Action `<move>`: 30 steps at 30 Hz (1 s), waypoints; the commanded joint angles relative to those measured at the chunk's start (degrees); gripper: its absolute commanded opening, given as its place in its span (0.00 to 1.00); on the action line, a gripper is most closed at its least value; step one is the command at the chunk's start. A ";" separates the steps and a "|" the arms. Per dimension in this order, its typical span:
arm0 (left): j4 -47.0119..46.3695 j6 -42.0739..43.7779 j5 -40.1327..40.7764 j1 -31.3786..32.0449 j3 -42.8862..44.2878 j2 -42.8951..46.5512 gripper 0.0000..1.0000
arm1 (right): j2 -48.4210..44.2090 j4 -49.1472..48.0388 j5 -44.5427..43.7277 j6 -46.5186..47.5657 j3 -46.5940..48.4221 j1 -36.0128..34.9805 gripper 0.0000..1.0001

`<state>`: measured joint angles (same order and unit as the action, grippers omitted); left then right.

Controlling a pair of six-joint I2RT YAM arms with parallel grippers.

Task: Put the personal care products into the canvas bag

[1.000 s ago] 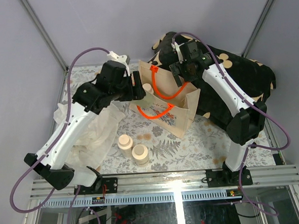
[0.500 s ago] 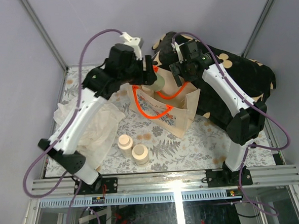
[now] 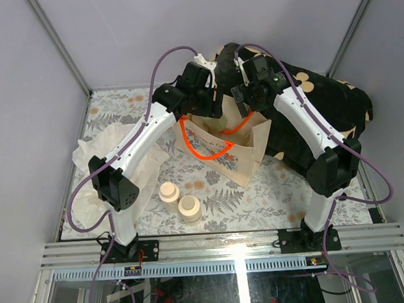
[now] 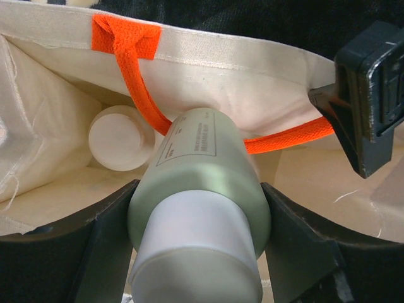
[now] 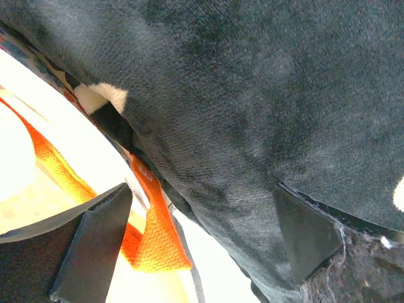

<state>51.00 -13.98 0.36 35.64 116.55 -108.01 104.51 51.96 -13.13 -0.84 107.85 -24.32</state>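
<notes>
Lying well off to the left of both sets of jaws, a white plastic bag point(image 3: 131, 171) is crumpled on the table point(image 3: 273, 188). Just right of it, well short of the jaws, a cream bottle point(image 3: 168, 192) and a second cream bottle point(image 3: 189, 208) stand upright, touching or nearly so, outside the canvas bag point(image 3: 238, 156).

The left gripper point(image 4: 199, 211) hangs over the open mouth of the canvas bag. Its jaws are clamped on a green bottle point(image 4: 203, 165), one finger on each side of the body. The cream cap points back toward the wrist and the base points down into the bag. Beyond and to the left of these jaws, a fourth bottle point(image 4: 120, 137) already sits on the bag's floor in a corner, cap up. An orange handle point(image 4: 136, 95) loops across just behind the held bottle.

The right gripper point(image 3: 244, 106) sits at the bag's far rim, just right of the left jaws. Its jaws are spread wide and pinch nothing; between them lie the rim and a black cloth point(image 5: 265, 95), with an orange strap by one finger. The black cloth is heaped to the right of the bag.
</notes>
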 commanded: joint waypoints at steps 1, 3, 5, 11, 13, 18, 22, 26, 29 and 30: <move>-6.80 2.12 0.66 0.41 1.26 0.84 0.00 | -4.16 1.82 -3.48 -1.60 -1.01 0.06 0.99; -6.74 3.04 2.21 1.08 0.26 0.10 0.00 | -4.59 1.82 -3.53 -2.49 -1.92 0.07 0.99; -6.61 4.62 5.31 2.12 -0.63 -0.64 0.00 | -5.05 1.91 -4.13 -3.18 -2.78 0.07 0.98; -5.97 5.89 6.98 3.37 -1.51 -4.10 0.00 | -6.22 1.91 -5.11 -4.88 -4.13 0.10 0.99; -6.16 5.96 6.99 3.47 -1.72 -4.86 0.00 | -6.63 1.91 -5.14 -5.37 -4.34 0.11 0.98; -5.77 7.21 9.25 3.46 -1.60 -7.12 0.00 | -7.67 1.91 -5.07 -5.85 -3.78 0.19 0.99; -5.28 7.82 12.42 3.43 -2.46 -8.97 0.00 | -8.41 1.67 -4.89 -6.00 -3.11 0.13 0.99; -5.30 7.74 16.29 3.41 -3.72 -10.25 0.00 | -8.76 1.71 -4.95 -6.08 -3.11 0.12 0.99; -6.08 7.29 17.43 2.94 -4.95 -11.23 0.00 | -8.86 1.78 -4.91 -6.24 -3.22 0.10 0.99; -6.09 7.11 16.77 2.70 -5.14 -11.63 0.00 | -8.94 1.82 -4.92 -6.27 -3.27 0.09 0.99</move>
<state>50.11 -7.90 11.09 39.59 111.74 -119.37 98.08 53.10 -16.01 -6.63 103.33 -24.32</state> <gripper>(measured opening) 0.673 0.988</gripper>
